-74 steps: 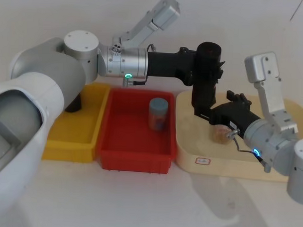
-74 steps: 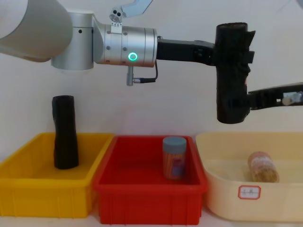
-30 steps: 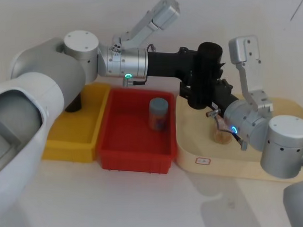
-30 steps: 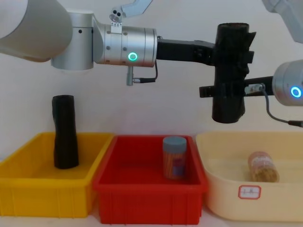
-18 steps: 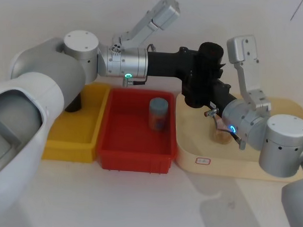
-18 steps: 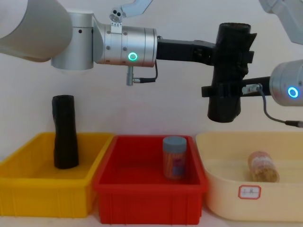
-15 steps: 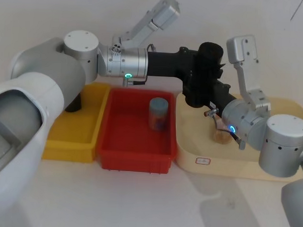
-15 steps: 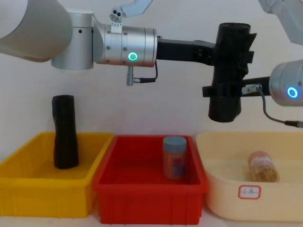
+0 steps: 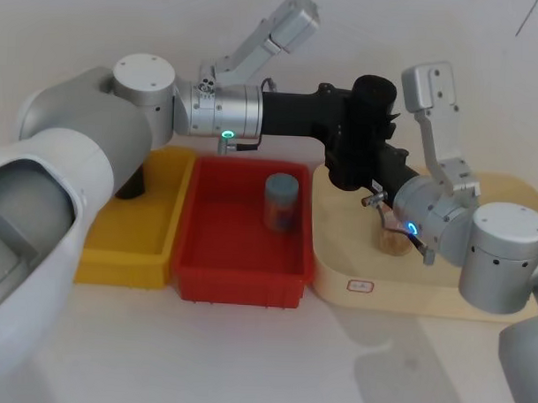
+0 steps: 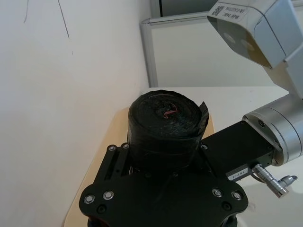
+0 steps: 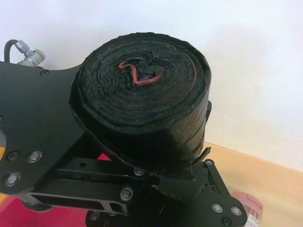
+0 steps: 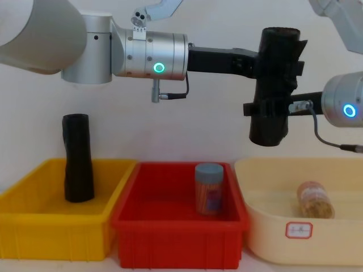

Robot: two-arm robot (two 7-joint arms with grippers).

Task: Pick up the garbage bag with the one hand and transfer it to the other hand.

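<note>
- Since two and a half seconds ago: having swung in from low on the right, right claw [image 12: 266, 109] now closing on the lower part of the garbage bag [image 12: 275, 85]; bag's lower end pushed slightly toward the robot's left.
- Over the last half second: almost nothing shifting; both arms staying as they were.
- Hanging in the air, above the seam between the red bin [image 12: 180, 226] and the cream tray [image 12: 300, 232], touching neither.
- Standing near upright, long axis roughly vertical with a slight tilt, lower end a little to the left of the upper end in the chest view; ragged flap sticking out near the top on the right side.
- Showing the coiled end face with a red streak in the right wrist view [image 11: 142, 109], and the same end face in the left wrist view [image 10: 165, 125].
- Left claw [image 12: 262, 62], on the green-lit arm, reaching in horizontally from the left and clamping the upper part of the roll.
- Right claw, on the blue-lit arm, gripping the roll lower down, fingers pressed against both sides.
- Resting apart from all this: a second black roll [image 12: 77, 166] upright in the yellow bin [image 12: 54, 232], a blue-lidded jar [image 12: 209, 188] in the red bin, a tan jar [image 12: 315, 200] lying in the cream tray.
</note>
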